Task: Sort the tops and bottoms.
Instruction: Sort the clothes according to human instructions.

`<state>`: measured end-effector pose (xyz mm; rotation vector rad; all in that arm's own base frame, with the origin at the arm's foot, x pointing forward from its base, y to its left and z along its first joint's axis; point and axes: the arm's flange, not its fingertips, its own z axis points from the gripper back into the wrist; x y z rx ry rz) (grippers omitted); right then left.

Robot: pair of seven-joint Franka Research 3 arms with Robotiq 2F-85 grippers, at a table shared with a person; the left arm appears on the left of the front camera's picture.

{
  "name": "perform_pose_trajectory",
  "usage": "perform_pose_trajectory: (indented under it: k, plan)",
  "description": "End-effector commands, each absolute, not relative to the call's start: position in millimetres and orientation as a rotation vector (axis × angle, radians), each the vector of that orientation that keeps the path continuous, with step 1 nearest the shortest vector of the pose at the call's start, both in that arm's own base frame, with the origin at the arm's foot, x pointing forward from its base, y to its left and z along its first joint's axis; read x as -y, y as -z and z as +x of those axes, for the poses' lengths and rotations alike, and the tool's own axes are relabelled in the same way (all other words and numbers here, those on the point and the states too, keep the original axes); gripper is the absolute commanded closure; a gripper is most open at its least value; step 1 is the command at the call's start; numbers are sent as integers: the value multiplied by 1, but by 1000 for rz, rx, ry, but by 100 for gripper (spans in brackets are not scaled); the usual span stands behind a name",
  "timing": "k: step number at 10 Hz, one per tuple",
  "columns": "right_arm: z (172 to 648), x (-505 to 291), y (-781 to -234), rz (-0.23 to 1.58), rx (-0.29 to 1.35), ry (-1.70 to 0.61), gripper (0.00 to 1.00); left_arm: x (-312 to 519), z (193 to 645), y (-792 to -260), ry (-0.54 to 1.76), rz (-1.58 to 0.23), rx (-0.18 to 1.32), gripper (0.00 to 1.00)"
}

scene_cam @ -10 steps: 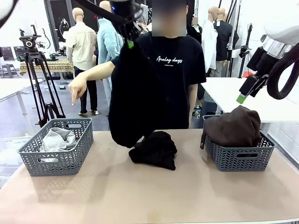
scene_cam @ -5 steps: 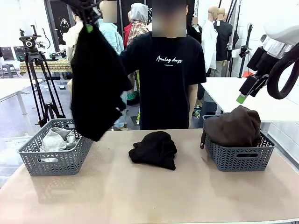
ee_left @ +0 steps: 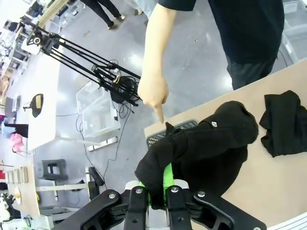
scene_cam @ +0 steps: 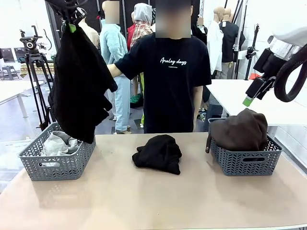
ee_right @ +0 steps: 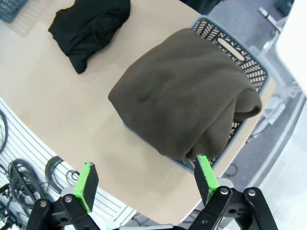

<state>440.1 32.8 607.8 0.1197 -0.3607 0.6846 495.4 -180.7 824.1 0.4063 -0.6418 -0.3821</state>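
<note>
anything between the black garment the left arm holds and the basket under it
Nothing visible blocks it. The black garment hangs from the left gripper with its hem at the rim of the left basket; a light grey garment lies inside.

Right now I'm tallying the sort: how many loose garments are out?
4: hanging black garment in left tool; light grey garment in left basket; black bundle on table; dark brown garment in right basket. More may hide underneath.

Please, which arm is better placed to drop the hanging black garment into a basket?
Left, probably: the left gripper is shut on the black fabric garment, hanging over the grey plastic basket the person's hand points at; the right gripper is open, far off.
</note>
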Motion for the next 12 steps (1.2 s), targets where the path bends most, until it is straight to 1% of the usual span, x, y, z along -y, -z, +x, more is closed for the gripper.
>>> perform_pose_trajectory:
  k: [1, 3, 4, 6, 9, 12]
  plan:
    - [439, -33, -607, 106, 352, -680, 0, 183, 496, -825, 400, 407, 642, 100]
    - [439, -33, -607, 106, 352, -680, 0, 184, 497, -821, 388, 406, 636, 100]
    - [439, -33, -607, 106, 352, -680, 0, 151, 492, -827, 297, 485, 620, 100]
    - [439, -33, -607, 106, 352, -680, 0, 95, 475, -840, 214, 536, 602, 100]
    - [439, -33, -607, 106, 352, -680, 0, 77, 495, -818, 238, 437, 612, 100]
    - [439, -33, -607, 106, 352, -680, 0, 66, 508, -781, 184, 377, 560, 100]
